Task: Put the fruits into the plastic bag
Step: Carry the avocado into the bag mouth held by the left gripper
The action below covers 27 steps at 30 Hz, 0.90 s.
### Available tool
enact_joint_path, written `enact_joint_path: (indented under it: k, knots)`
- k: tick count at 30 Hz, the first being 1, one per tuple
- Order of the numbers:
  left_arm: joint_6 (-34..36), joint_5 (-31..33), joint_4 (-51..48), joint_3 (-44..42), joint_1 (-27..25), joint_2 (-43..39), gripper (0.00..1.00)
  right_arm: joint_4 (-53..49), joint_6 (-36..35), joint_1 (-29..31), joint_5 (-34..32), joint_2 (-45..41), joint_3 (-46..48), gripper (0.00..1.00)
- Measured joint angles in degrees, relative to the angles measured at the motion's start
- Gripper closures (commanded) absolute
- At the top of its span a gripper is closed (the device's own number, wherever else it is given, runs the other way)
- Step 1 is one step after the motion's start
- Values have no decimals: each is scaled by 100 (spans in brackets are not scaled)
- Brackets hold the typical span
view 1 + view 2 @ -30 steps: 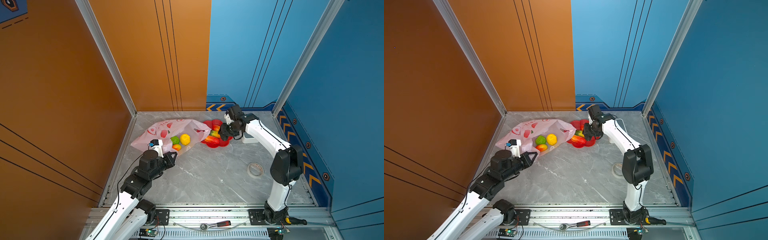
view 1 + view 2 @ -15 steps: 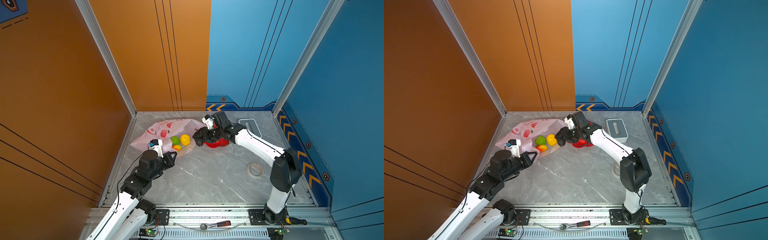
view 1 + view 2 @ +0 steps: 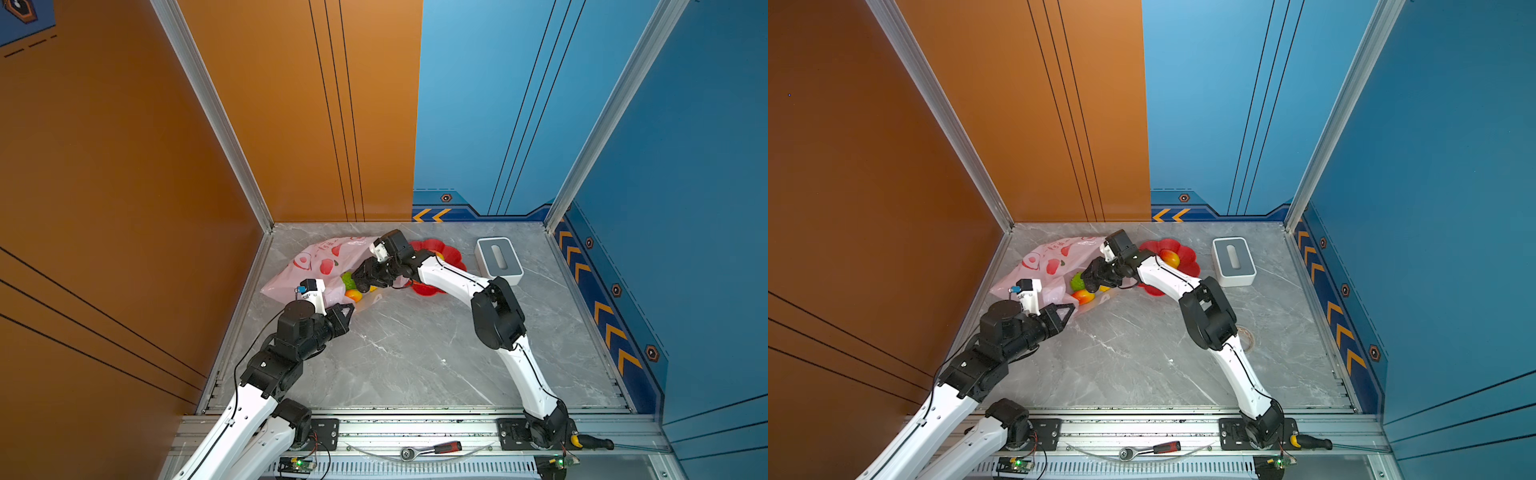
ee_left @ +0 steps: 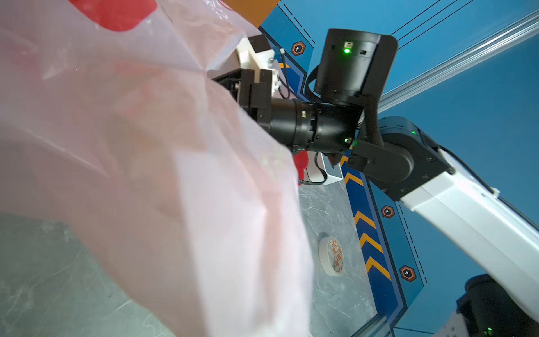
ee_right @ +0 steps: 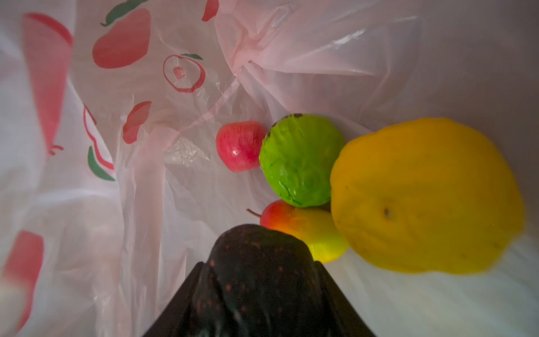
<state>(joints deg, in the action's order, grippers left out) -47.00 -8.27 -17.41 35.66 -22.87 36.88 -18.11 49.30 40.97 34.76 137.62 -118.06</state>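
Dark avocado (image 5: 256, 277); gripped in right jaws; inside plastic bag (image 5: 291, 43)

Inside plastic bag (image 5: 180, 87): lemon (image 5: 423, 195), green fruit (image 5: 300, 160), mango (image 5: 315, 230) below right gripper (image 5: 259, 262) with avocado (image 5: 256, 297).
Tabletop (image 3: 415, 353) centre, 6 o'clock: open.
1 o'clock: tissue box (image 3: 498, 259).

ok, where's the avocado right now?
Avocado: right wrist view, clamped in the right gripper inside the plastic bag, beside the mango and green fruit; rear left of the table.
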Motion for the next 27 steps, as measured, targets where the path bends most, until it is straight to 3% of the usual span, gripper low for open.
enact_joint_path:
  k: [5, 15, 27]
  knots:
    - [0, -39, 2, 0, 11, 42, 100, 170, 304, 61, -2, 466, -485, 49]
    - [0, -94, 2, 0, 37, 48, 100, 925, 1069, 9, -87, 577, -516, 48]
    - [0, -101, 2, -9, 37, 17, 100, 2461, 2256, -153, -358, 577, 201, 43]
